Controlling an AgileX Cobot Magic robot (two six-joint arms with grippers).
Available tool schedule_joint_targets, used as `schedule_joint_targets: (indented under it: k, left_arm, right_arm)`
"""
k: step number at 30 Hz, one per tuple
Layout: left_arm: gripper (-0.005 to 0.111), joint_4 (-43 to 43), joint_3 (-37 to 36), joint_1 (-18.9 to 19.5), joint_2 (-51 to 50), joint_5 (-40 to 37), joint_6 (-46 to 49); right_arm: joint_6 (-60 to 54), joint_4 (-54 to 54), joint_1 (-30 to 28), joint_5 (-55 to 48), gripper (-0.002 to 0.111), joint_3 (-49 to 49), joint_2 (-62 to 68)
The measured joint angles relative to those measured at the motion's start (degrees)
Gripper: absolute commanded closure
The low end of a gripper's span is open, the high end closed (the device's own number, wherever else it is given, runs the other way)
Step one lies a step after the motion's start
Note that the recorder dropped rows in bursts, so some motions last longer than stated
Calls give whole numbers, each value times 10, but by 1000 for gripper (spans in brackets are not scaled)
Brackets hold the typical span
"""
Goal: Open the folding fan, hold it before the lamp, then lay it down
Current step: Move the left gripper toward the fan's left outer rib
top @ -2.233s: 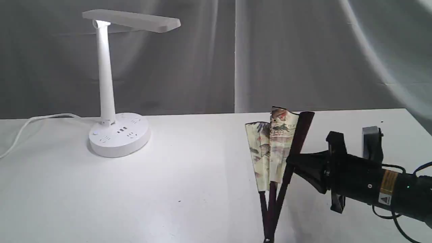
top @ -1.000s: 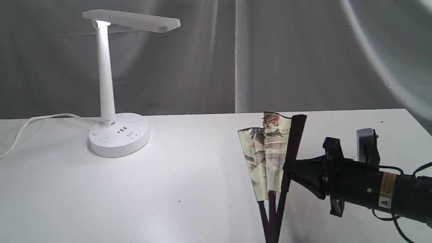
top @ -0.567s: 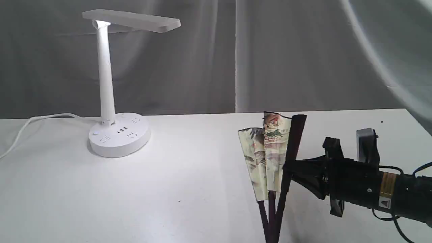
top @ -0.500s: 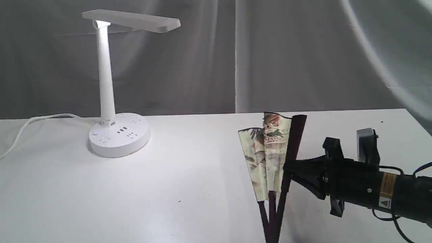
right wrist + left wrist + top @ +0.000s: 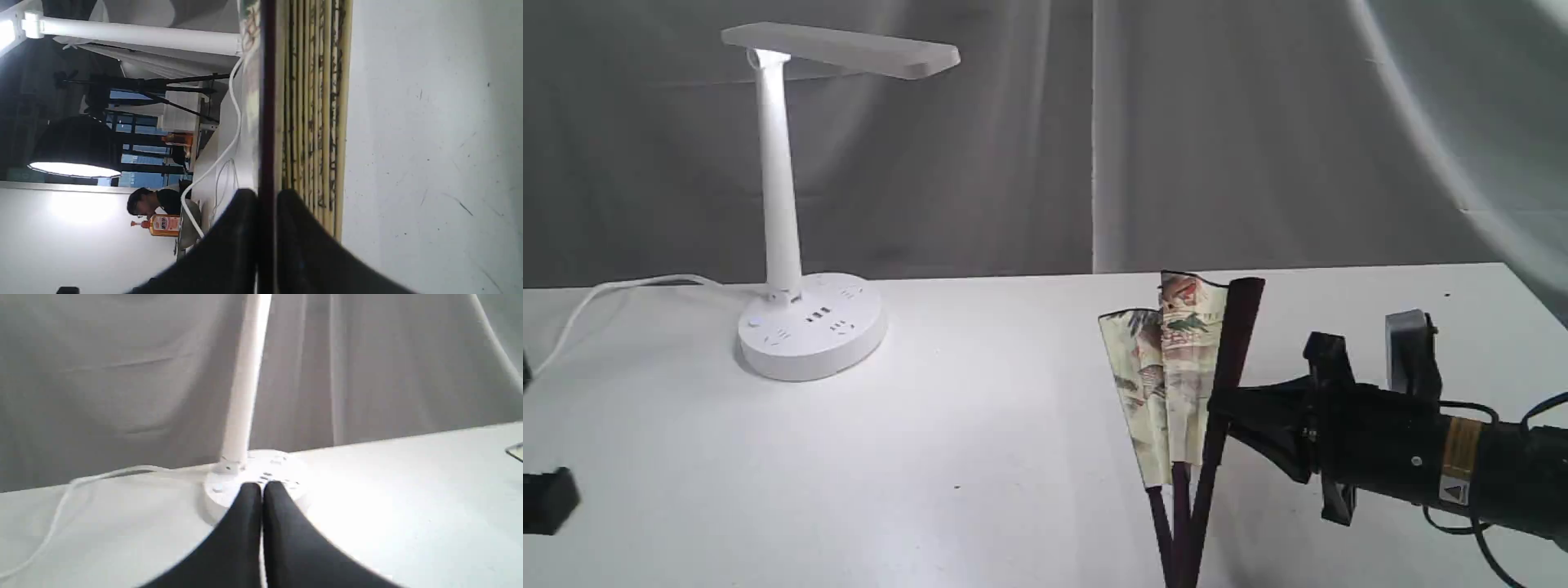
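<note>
Right gripper (image 5: 1218, 402) pinched on the outer maroon rib of the folding fan (image 5: 1176, 367), which stands partly spread over the table (image 5: 980, 425), well apart from the lamp (image 5: 778, 188); left gripper (image 5: 261, 490) closed, empty.

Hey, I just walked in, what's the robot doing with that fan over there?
The right gripper is clamped on an outer rib of the folding fan, holding it upright over the right side of the table. The fan is only partly open, showing a few painted pleats. The lamp stands well off to the left, so the fan is not yet in front of it. The left gripper is shut and empty, pointing at the lamp's base.
</note>
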State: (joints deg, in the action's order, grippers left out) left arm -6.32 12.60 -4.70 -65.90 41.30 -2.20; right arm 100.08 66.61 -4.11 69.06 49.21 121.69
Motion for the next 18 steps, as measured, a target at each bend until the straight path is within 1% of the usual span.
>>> schedule_joint_targets:
  k: [3,5,7,9,12,14,18]
  left_arm:
    - [107,-49,1,0,-106,103,-21]
    - [107,-80,1,0,-179,193,-30]
    - [107,-96,3,0,-242,242,-33]
    - [107,-109,13,0,-299,262,-42]
    - [107,-128,51,0,-380,270,-90]
    - [107,-158,83,0,-426,273,-145]
    - [107,-256,148,0,-495,274,-289]
  right_arm:
    - [0,0,0,0,108,0,0]
    - [0,0,0,0,108,0,0]
    - [0,0,0,0,108,0,0]
    - [0,0,0,0,108,0,0]
    - [0,0,0,0,108,0,0]
    - [0,0,0,0,108,0,0]
    - [0,0,0,0,108,0,0]
